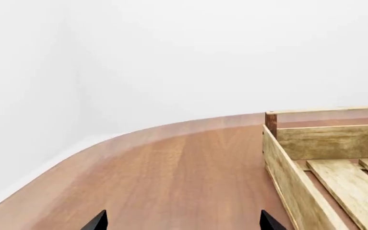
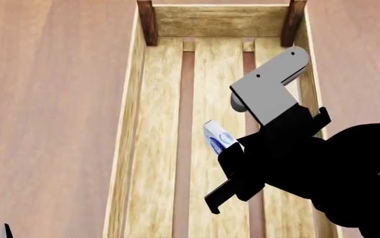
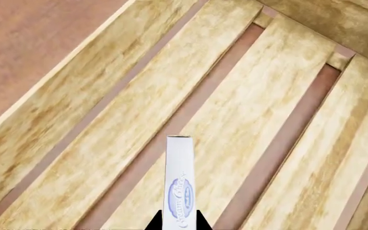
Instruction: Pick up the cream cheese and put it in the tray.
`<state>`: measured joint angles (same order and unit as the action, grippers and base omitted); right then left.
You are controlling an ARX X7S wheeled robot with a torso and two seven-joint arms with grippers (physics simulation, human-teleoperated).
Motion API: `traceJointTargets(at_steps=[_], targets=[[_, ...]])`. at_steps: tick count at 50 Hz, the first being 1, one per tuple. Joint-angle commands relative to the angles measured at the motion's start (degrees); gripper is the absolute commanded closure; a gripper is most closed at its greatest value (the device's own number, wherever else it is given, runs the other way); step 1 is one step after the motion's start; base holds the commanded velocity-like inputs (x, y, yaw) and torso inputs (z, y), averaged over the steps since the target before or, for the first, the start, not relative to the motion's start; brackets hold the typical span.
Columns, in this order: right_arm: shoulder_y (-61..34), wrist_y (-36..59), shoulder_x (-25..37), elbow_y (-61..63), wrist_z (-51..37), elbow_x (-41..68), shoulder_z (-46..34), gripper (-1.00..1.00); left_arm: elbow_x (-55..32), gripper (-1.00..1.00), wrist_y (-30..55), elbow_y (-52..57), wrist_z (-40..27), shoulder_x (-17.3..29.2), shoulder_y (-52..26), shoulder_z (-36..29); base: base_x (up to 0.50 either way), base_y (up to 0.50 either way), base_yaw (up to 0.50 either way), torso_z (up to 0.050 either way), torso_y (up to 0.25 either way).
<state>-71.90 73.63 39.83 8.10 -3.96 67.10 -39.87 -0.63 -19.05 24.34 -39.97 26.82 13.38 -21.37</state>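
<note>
Right gripper (image 2: 233, 148), nearest the head camera, is clenched on the cream cheese (image 2: 217, 138), holding the box on edge above the tray (image 2: 132, 124), over its slatted floor and nearer the right wall than the left. The right wrist view confirms it: the two fingertips pinch the box's lower end, logo side showing.

Left gripper (image 1: 180, 223): fingertips spread apart over bare counter (image 1: 171, 167), to the left of the tray; released, empty.

Risk: the box hangs tilted and clear of the slats. If let go from here it may tip, bounce, or lodge in a gap between slats.

Hidden: how far the box is from the floor; the arm covers the tray's near right part.
</note>
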Motion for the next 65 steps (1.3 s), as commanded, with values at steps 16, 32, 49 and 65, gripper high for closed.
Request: traceJointTargets(at_steps=[16, 32, 49, 65], targets=[[-0.6, -0.7, -0.2, -0.1, 0.4, -0.8, -1.0, 1.0, -0.1, -1.0, 0.0, 0.2, -0.4, 0.2, 0.1, 0.1, 0.0, 0.0, 0.0, 0.0, -0.091], [-0.8, -0.8, -0.1, 0.0, 0.1, -0.7, -1.4, 1.0, 0.0, -1.0, -0.2, 0.1, -0.5, 0.3, 0.0, -0.1, 0.0, 0.0, 0.0, 0.0, -0.092], [-0.9, -0.9, -0.2, -0.5, -0.2, -0.9, -2.2, 1.0, 0.0, -1.0, -1.0, -0.3, -0.3, 0.5, 0.0, -0.4, 0.0, 0.0, 0.0, 0.0, -0.032], [-1.2, -1.7, -1.4, -1.2, 0.2, -2.1, -3.7, 1.0, 0.2, -1.0, -1.0, 0.0, -0.4, 0.7, 0.2, -0.5, 0.0, 0.0, 0.0, 0.0, 0.0]])
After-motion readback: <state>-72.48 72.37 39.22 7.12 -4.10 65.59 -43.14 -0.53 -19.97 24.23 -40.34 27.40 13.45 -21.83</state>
